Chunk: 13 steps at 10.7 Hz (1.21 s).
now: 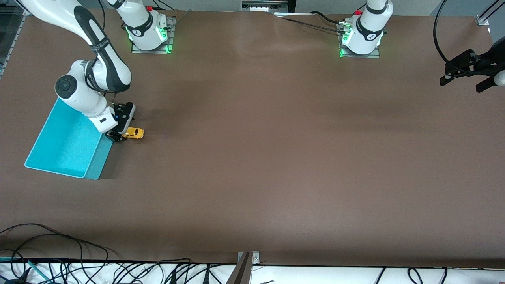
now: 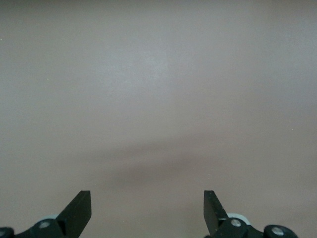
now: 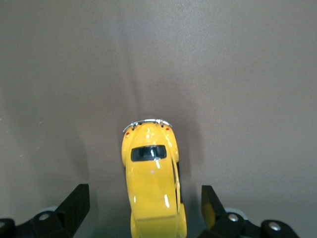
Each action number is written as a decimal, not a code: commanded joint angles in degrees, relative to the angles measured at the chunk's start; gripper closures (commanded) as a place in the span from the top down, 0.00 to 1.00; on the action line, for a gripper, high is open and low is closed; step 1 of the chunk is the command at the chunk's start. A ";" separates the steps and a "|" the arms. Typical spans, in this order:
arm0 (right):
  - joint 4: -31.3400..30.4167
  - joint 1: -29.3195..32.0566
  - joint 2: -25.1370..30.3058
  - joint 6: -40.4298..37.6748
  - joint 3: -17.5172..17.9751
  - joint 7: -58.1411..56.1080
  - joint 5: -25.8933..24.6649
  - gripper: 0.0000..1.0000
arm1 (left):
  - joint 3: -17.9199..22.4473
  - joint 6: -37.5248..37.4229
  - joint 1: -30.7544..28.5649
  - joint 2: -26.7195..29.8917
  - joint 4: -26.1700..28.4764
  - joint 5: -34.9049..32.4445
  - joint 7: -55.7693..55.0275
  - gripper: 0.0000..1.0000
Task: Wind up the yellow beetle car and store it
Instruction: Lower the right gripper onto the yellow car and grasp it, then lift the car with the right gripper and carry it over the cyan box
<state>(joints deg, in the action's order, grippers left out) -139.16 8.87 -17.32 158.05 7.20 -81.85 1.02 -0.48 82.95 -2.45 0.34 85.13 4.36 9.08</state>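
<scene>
I see the brown table [image 1: 276,157] with the turquoise bin [image 1: 67,146] at the right arm's end, and just beside the bin's wall sits the yellow beetle car [image 1: 134,133] on the tabletop. My right gripper [image 1: 118,132] is low over the car with its jaws spread wide, one finger [image 3: 74,206] on either side of the yellow body and neither touching it. My left gripper [image 1: 465,77] waits up over the left arm's end of the table, jaws wide and holding nothing.
</scene>
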 commanded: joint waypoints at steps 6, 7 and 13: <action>-0.24 0.88 0.44 1.13 0.80 -3.05 -0.49 0.00 | 0.13 -1.21 -0.19 0.01 -1.19 0.74 -0.12 1.00; -0.24 0.80 1.66 -0.27 0.80 -3.05 -0.49 0.00 | 0.13 -1.21 -0.19 -0.07 -1.28 0.74 -0.20 1.00; 0.55 0.88 12.11 -12.82 5.44 -2.35 -0.14 0.00 | 0.13 -1.21 -0.19 -0.07 -1.28 0.74 -0.12 1.00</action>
<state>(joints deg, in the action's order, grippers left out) -138.37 8.89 -9.35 149.27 10.30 -84.11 1.00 -0.47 82.94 -2.49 0.34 85.12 4.36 9.08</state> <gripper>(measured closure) 0.546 0.000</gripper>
